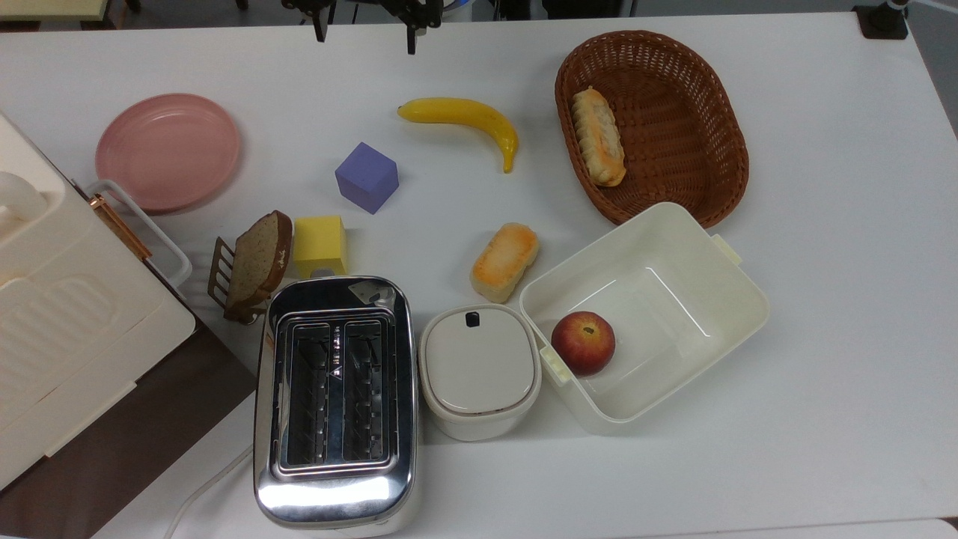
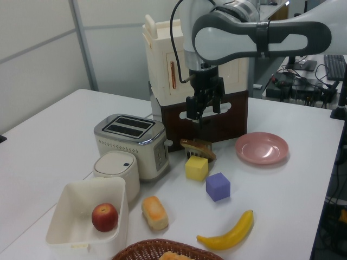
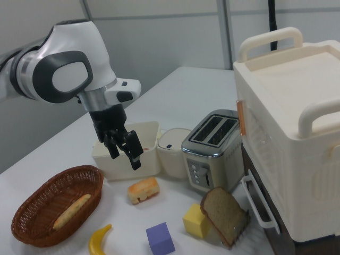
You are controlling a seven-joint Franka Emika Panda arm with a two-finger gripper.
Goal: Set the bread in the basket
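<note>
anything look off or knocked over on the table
Nothing is spilled or damaged. One oddity: the dark bread slice stands tilted against a small brown rack beside the yellow block, not lying flat. The bread rests flat, outside the basket.
</note>
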